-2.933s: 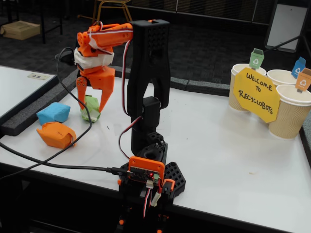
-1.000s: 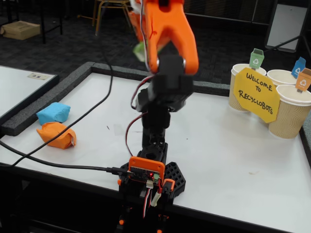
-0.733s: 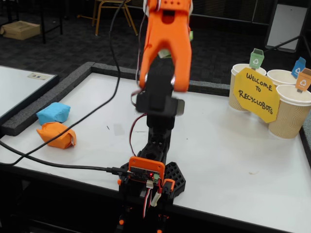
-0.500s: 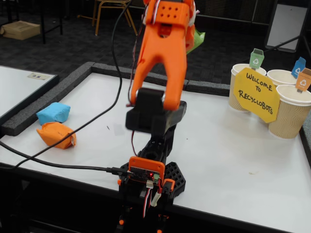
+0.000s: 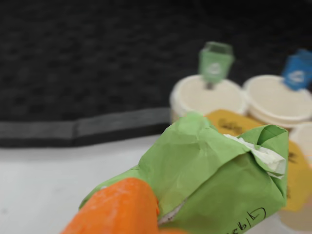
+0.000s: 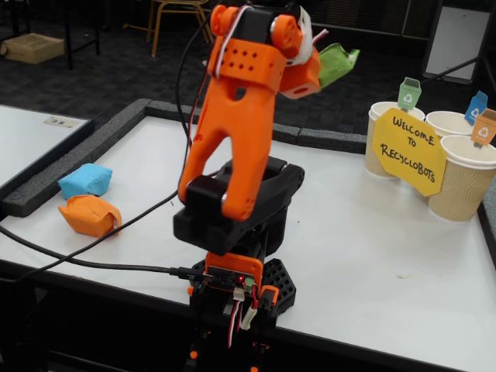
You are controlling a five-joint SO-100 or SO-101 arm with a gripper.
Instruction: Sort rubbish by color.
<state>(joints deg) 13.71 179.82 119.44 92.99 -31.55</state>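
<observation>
My orange gripper (image 6: 322,66) is shut on the green paper wad (image 6: 338,63), held high above the table, left of the cups in the fixed view. In the wrist view the green wad (image 5: 214,180) with white tape fills the lower right, with an orange finger (image 5: 117,209) below it. The light blue wad (image 6: 85,180) and the orange wad (image 6: 91,215) lie side by side at the table's left edge in the fixed view.
Three paper cups stand at the right: one with a green tag (image 6: 409,94), one with a blue tag (image 6: 449,122), one with an orange tag (image 6: 465,178). A yellow "Welcome to Recyclobots" sign (image 6: 409,151) hangs in front. The arm's base (image 6: 236,287) stands at the front edge.
</observation>
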